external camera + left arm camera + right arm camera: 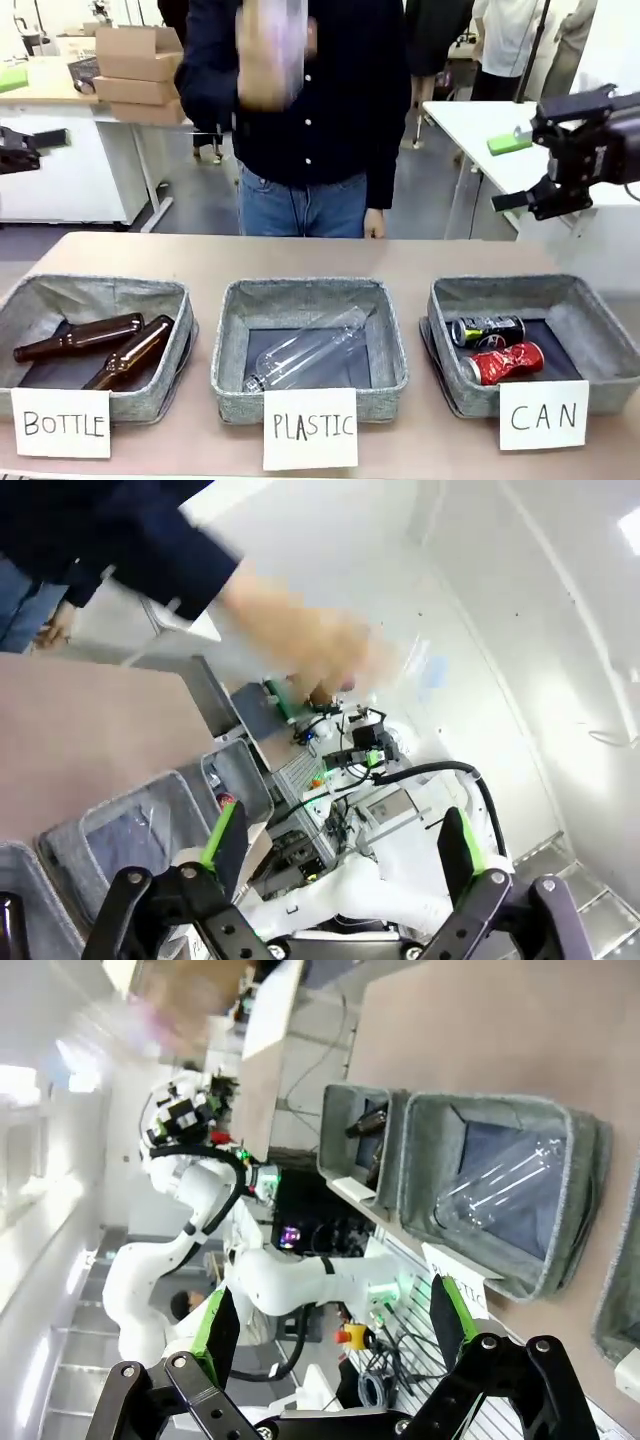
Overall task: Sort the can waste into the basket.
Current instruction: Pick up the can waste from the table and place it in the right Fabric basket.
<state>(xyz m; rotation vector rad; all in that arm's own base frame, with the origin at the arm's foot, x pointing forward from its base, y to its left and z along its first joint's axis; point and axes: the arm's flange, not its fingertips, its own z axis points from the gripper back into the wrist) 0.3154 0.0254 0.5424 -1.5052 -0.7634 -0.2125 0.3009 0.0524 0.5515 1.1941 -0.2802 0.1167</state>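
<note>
The basket (598,338) is the grey fabric bin at the front right, behind the white card "CAN". A black can (487,331) and a red can (505,362) lie side by side on its dark floor. My right gripper (508,170) hangs open and empty, high above and behind the basket. In its own view the right gripper (332,1325) has wide jaws, and the basket's rim (618,1300) shows at the right edge. My left gripper (40,145) is at the far left edge, raised. The left wrist view shows the left gripper (342,845) open, with the basket (245,775) far off.
The middle bin (232,345), carded "PLASTIC", holds a clear plastic bottle (305,355). The left bin (30,300), carded "BOTTLE", holds two brown glass bottles (80,337). A person stands at the far side holding a blurred clear bottle (270,50) at chest height.
</note>
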